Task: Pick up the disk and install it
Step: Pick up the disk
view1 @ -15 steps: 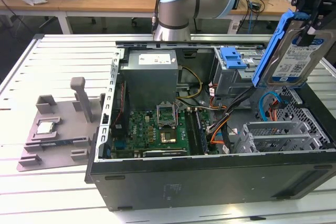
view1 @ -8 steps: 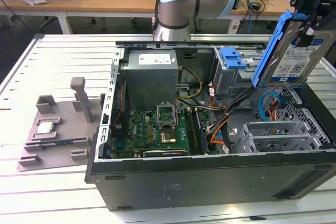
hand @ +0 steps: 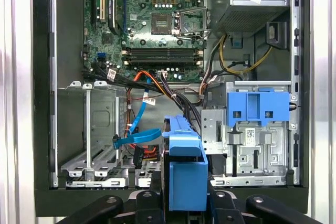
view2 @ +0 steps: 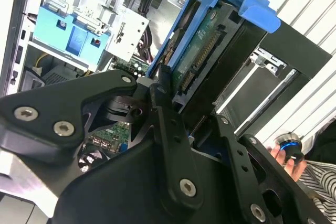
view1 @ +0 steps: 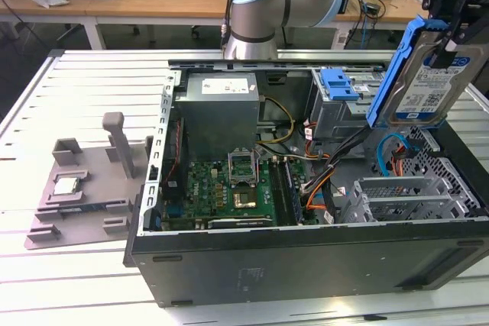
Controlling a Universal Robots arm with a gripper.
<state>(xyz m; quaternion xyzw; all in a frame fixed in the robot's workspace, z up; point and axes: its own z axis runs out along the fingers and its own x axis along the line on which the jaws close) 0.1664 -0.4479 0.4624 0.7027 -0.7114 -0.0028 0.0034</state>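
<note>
The disk, a silver hard drive with a blue-and-white label in a blue plastic carrier frame, hangs on edge above the right end of the open computer case in the exterior view. My gripper is shut on it from above. In the second wrist view the black fingers clamp the disk, whose connector edge and circuit board show. In the first wrist view the disk's blue frame stands between the fingers, over the grey drive cage.
Inside the case lie the green motherboard, the power supply, a blue latch on a metal cage and loose cables. A grey fixture with a small silver chip sits at the exterior view's left. A hand shows beside the case.
</note>
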